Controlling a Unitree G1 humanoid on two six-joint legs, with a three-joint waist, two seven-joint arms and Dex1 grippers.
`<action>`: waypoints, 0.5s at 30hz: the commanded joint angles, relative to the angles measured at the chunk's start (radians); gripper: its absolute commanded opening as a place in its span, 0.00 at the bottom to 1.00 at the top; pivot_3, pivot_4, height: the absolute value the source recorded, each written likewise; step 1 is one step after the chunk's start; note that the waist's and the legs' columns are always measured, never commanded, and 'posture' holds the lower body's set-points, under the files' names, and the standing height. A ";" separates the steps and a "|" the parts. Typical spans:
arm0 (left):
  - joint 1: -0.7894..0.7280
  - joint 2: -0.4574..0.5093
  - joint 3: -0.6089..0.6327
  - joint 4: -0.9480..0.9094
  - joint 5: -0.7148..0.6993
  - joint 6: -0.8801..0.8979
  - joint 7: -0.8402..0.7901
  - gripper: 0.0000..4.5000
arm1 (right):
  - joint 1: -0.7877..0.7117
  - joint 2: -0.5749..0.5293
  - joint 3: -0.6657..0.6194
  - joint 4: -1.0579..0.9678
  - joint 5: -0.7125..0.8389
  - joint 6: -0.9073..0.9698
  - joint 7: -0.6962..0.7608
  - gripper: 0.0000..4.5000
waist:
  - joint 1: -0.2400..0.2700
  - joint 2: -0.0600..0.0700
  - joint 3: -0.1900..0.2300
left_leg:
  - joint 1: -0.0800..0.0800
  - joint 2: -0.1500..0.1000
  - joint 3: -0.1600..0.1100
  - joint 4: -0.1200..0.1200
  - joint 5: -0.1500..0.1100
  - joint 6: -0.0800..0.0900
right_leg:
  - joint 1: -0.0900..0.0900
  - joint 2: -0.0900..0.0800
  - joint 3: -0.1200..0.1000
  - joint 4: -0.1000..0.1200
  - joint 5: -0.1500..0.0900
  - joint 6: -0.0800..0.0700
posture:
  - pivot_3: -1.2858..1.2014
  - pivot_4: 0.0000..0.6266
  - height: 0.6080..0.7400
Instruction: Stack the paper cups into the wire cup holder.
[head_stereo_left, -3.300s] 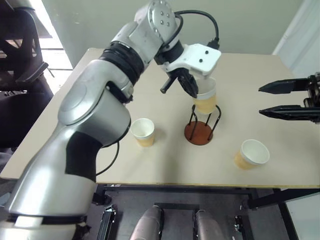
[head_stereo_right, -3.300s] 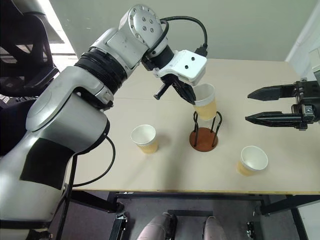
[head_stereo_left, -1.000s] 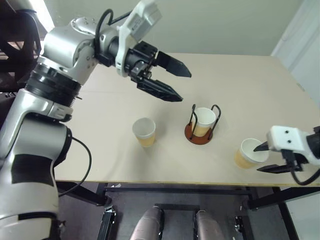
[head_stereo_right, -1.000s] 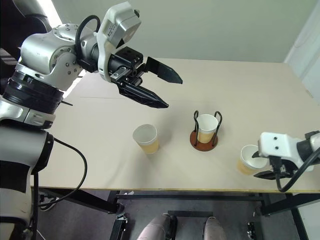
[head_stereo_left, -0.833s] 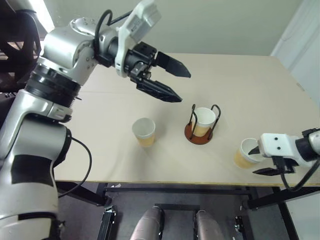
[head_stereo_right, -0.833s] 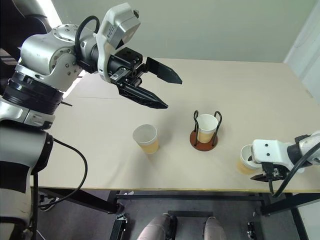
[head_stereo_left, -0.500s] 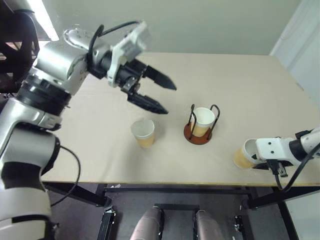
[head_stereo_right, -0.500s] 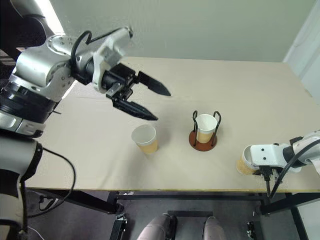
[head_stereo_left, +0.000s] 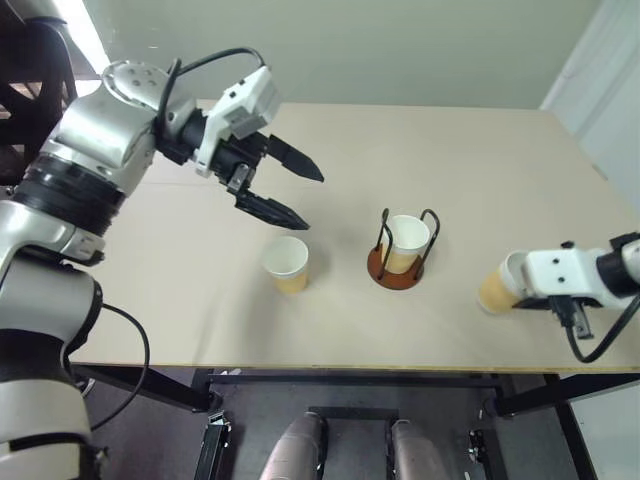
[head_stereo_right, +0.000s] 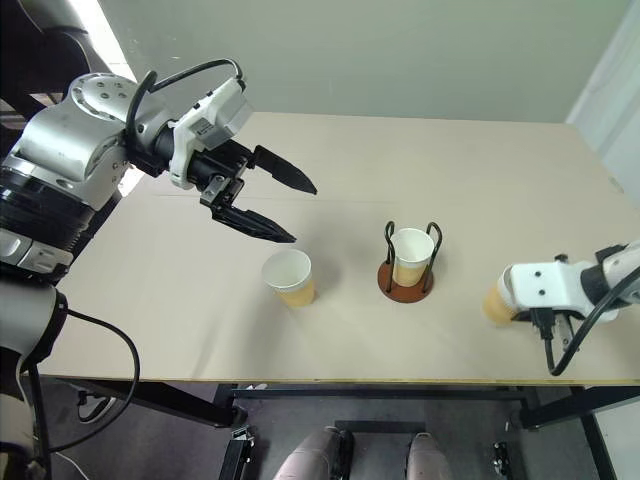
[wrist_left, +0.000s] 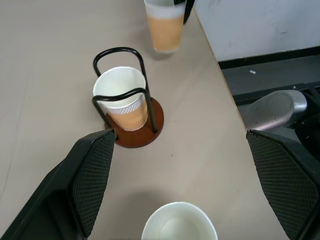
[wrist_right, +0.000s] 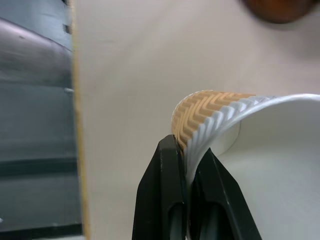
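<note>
A paper cup (wrist_right: 235, 120) is pinched at its wall by the right gripper (wrist_right: 187, 165), while the left gripper (head_stereo_left: 290, 190) is held with fingers spread above the desk (head_stereo_left: 480, 160).

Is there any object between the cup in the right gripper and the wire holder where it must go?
No. The right gripper pinches the wall of a paper cup, and bare table lies between it and the wire cup holder. The holder already has one cup inside, open upward.

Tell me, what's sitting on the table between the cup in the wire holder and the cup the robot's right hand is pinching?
Nothing. In the head views, bare table separates the wire holder and the pinched cup.
</note>
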 joint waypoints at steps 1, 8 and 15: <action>-0.038 0.029 0.009 0.020 0.004 -0.019 -0.030 1.00 | -0.137 -0.012 -0.033 -0.002 0.016 0.034 0.014 0.01 | -0.003 0.000 0.000 | 0.000 0.000 0.000 -0.001 0.000 0.000 | 0.000 0.000 -0.001 0.000 0.000 -0.001 | 0.52 0.24 1.00; -0.020 0.051 0.002 0.045 0.017 -0.041 -0.030 1.00 | -0.522 0.098 0.083 0.053 -0.037 0.115 0.041 0.01 | -0.009 0.000 0.000 | 0.000 0.001 -0.002 -0.007 0.007 0.008 | -0.003 0.001 -0.002 -0.001 -0.002 -0.005 | 0.52 0.24 1.00; -0.020 0.046 -0.004 0.058 0.027 -0.045 -0.030 1.00 | -0.736 0.251 0.199 0.120 -0.103 0.112 0.077 0.01 | -0.009 0.000 0.000 | -0.002 0.003 -0.007 -0.013 0.009 0.005 | -0.008 0.002 -0.004 0.002 -0.006 -0.012 | 0.52 0.24 1.00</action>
